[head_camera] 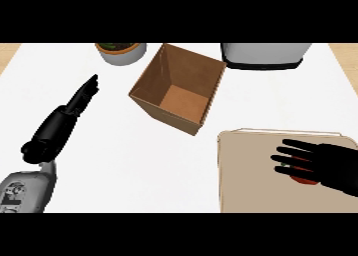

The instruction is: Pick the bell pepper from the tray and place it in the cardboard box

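On tray [245, 170]: bell pepper [307, 180], likely light, firm, slippery-skinned; grasp round its body. Right hand [337, 167] spread over it, unclosed; left hand [82, 97] straight-fingered.

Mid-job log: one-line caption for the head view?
Right hand spread over the red bell pepper on the tray; cardboard box open, left hand resting.

Red bell pepper [307, 180], beige tray [248, 175], brown cardboard box [178, 90], white counter [138, 160], grey plant pot [123, 55]
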